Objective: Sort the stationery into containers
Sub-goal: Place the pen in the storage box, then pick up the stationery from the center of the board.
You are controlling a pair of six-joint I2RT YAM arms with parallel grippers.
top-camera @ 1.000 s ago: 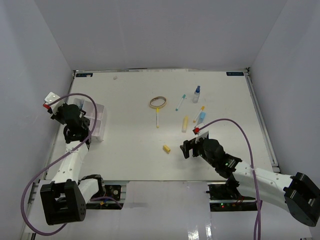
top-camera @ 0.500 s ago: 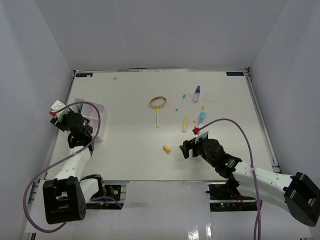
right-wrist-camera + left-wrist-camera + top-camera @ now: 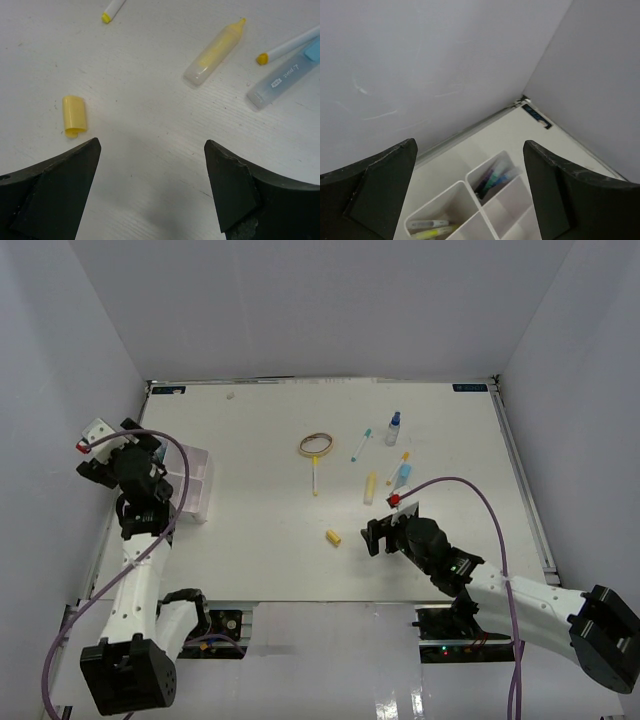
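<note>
My left hand (image 3: pixel 469 170) hangs open and empty over the tray (image 3: pixel 203 502), at 9 o'clock on the counter (image 3: pixel 270 550). My right hand (image 3: pixel 150 192), also open, hovers with the yellow eraser piece (image 3: pixel 74 115) at its 10 o'clock; I should centre over it before closing.

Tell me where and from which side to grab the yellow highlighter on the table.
Take the yellow highlighter at mid-barrel, coming straight down with the right end effector, jaws closing across its narrow width. It lies flat on the table, so only its top and long sides are free; the barrel is straight there, while the tip tapers. Mind the blue-capped marker close beside it.
</note>
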